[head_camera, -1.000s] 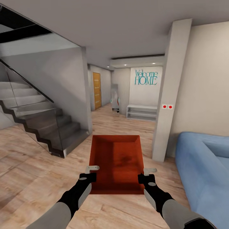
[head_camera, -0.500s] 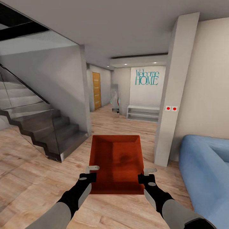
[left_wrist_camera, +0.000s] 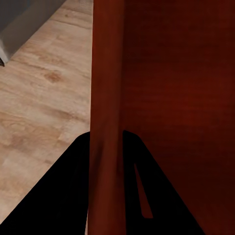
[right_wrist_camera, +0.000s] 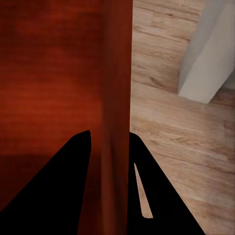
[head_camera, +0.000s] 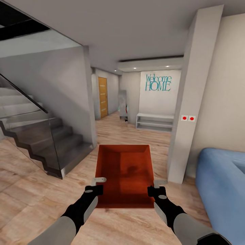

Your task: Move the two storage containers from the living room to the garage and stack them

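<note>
The storage container (head_camera: 124,175) looks stiff and light (empty); left hand (head_camera: 98,185) and right hand (head_camera: 157,188) each pinch a side wall, the sensible hold

Bin (head_camera: 124,175) held out in front, above plank floor (head_camera: 30,200), left gripper (head_camera: 98,185) astride its left wall, right gripper (head_camera: 154,188) astride its right wall. Same seen at the wrists: left fingers (left_wrist_camera: 73,186) either side of a wall of the bin (left_wrist_camera: 166,98), right fingers (right_wrist_camera: 73,171) likewise on the bin (right_wrist_camera: 54,73). Stairs (head_camera: 41,139) left. Pillar (head_camera: 190,102) right of bin, sofa (head_camera: 221,190) right of pillar. Hallway ahead between them, with door (head_camera: 102,96) on its left, shelf (head_camera: 154,121) below lettering (head_camera: 158,82) at its far end.
</note>
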